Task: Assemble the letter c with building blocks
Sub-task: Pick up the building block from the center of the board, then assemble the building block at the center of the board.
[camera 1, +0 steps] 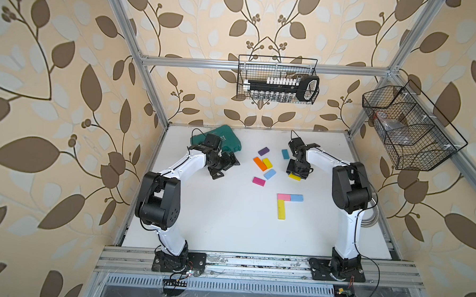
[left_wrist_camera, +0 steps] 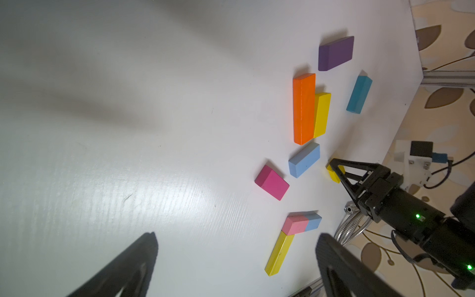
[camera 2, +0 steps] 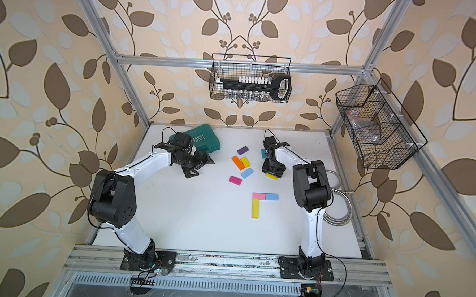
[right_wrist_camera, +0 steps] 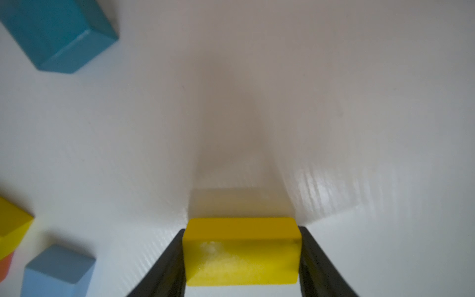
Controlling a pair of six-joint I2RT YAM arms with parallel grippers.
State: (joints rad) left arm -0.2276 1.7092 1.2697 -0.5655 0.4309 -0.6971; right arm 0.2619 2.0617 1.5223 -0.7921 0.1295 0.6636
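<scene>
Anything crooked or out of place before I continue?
Nothing stands out. The pink block, light blue block and long yellow block form a neat flush corner; the right end effector squarely grips a small yellow block.

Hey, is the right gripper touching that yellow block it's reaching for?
Touching. The right wrist view shows the right gripper with both fingers flush against the ends of the yellow block, with no table visible between.
</scene>
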